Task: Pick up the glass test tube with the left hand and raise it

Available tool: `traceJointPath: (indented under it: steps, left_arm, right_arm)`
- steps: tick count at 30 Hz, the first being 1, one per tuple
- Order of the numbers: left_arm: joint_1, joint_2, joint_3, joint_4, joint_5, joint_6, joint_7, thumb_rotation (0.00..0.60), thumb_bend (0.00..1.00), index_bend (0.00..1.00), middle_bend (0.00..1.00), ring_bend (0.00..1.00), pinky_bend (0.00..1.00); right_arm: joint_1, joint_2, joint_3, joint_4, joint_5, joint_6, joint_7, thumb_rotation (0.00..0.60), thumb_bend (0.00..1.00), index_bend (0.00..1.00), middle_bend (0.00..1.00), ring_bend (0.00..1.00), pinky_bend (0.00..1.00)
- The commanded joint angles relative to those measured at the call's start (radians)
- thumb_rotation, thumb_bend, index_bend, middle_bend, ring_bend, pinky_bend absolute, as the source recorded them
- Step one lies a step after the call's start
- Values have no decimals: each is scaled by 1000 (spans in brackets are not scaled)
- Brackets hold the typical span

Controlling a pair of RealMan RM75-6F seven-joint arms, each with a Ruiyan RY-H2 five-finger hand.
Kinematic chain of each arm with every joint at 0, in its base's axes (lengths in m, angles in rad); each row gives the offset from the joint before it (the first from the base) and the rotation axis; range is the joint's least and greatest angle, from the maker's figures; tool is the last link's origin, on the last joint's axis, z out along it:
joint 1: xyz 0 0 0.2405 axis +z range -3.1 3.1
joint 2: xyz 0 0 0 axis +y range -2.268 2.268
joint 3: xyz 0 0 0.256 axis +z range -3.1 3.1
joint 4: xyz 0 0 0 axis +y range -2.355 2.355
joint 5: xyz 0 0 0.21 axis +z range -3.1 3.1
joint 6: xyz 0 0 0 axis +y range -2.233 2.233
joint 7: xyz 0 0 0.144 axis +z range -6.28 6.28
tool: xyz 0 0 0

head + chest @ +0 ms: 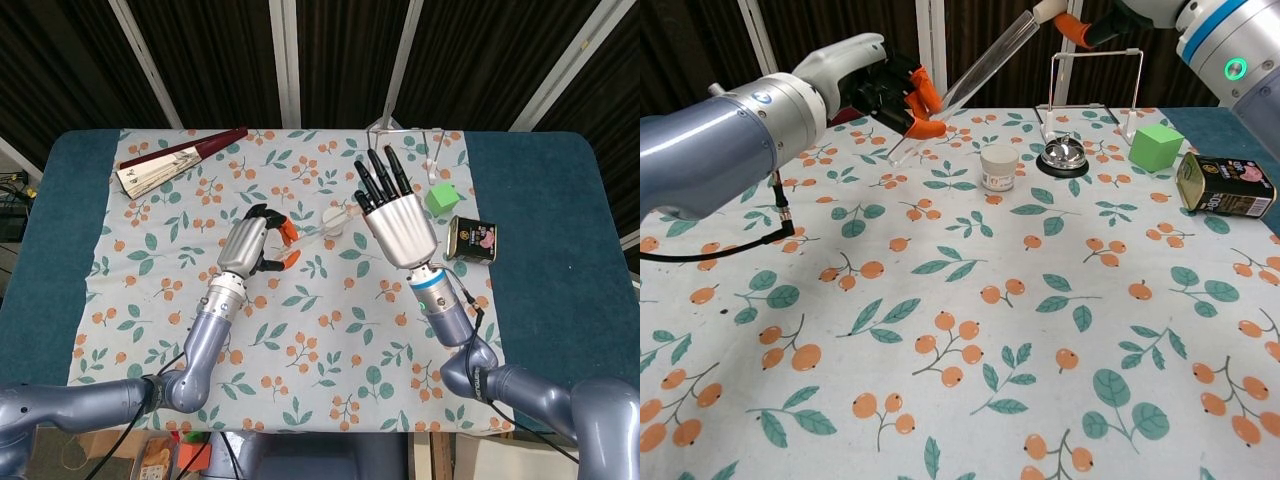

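The glass test tube (977, 72) is off the table, slanting from low left up to the right. My left hand (876, 88) pinches its lower part between orange-tipped fingers (924, 98). From the head view the tube (322, 229) sticks out to the right of the left hand (250, 246), over the flowered cloth. My right hand (398, 222) hovers with its fingers spread and a small pale stopper in it. In the chest view the stopper in the right hand (1068, 21) is close to the tube's upper end; I cannot tell whether it touches.
A small white jar (999, 167), a desk bell (1063, 157), a green cube (1155, 147) and a tin lying on its side (1225, 185) stand at the back right. Behind them is a wire rack (1095, 55). A folded fan (180, 160) lies at the back left.
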Motion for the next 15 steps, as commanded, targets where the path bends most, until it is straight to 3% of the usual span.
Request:
traceJointPath:
  steps: [1,15]
  left_arm:
    - [0,0,0,0,-1,0,1,600,679,671,717,240,99]
    - [-6,1,3,0,-9,-5,9,600,679,671,717,240,107]
  right_arm:
    - [1,0,-1,-1,-1,0,-1,600,461,724,225,0,0]
    - [-1,-1,-8,-4,-7,-4,0,600,460,724,226,0,0]
